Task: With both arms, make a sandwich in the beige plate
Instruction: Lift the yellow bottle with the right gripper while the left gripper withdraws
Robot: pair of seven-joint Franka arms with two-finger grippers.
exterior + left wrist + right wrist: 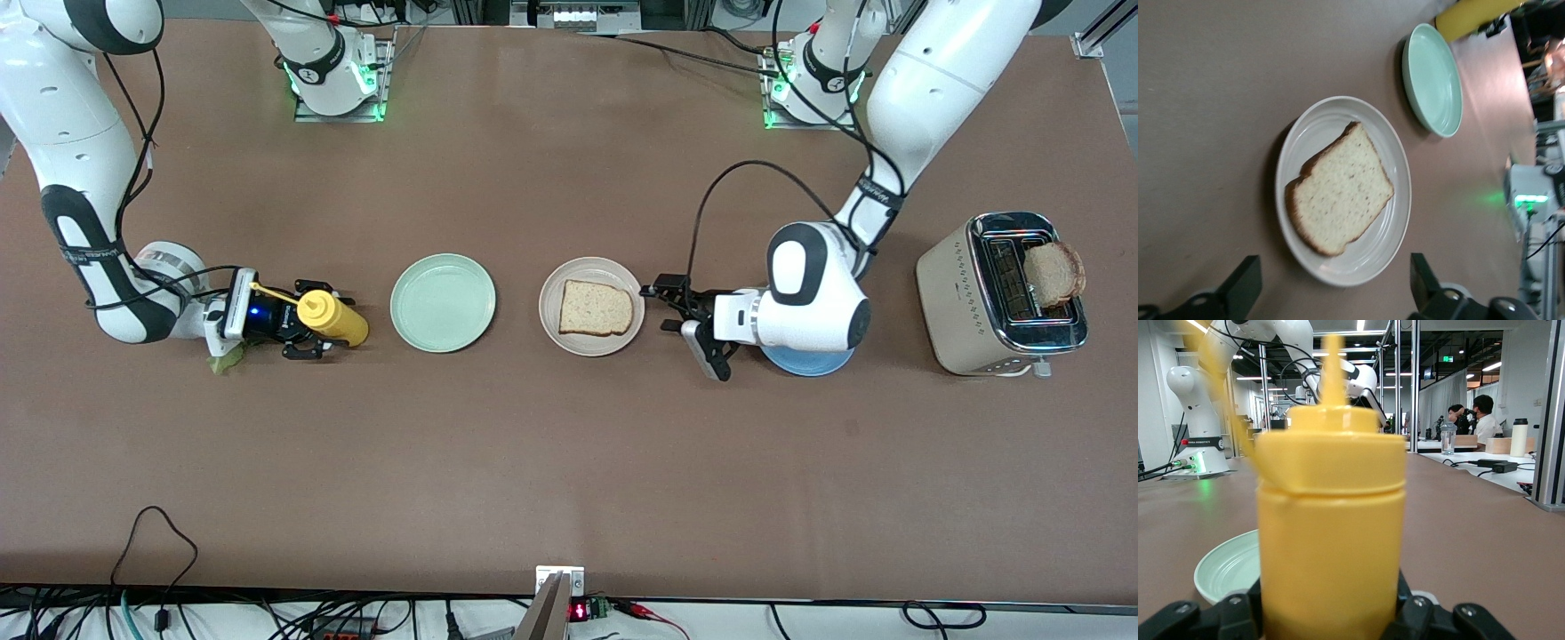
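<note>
On the bench, the right tool (309,333) is closing on a yellow sauce bottle (332,318), probably for dressing the bread slice (596,308) on the beige plate (552,321); the left tool (683,307), fingers apart, moves just beside that plate.

Plates: three — beige plate (591,307), mint green plate (443,302), blue plate (807,361)
Bread slices: two — one on the beige plate (596,308), one in the toaster (1053,273)
Toaster: one (1003,293)
Mustard bottle: one (332,318)

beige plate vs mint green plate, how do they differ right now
The beige plate holds a slice of bread; the mint green plate holds nothing. The beige plate lies toward the left arm's end, just off the open left gripper; the mint green plate lies toward the right arm's end, beside the yellow bottle between the right gripper's fingers. Both are round, shallow, similar in size.
</note>
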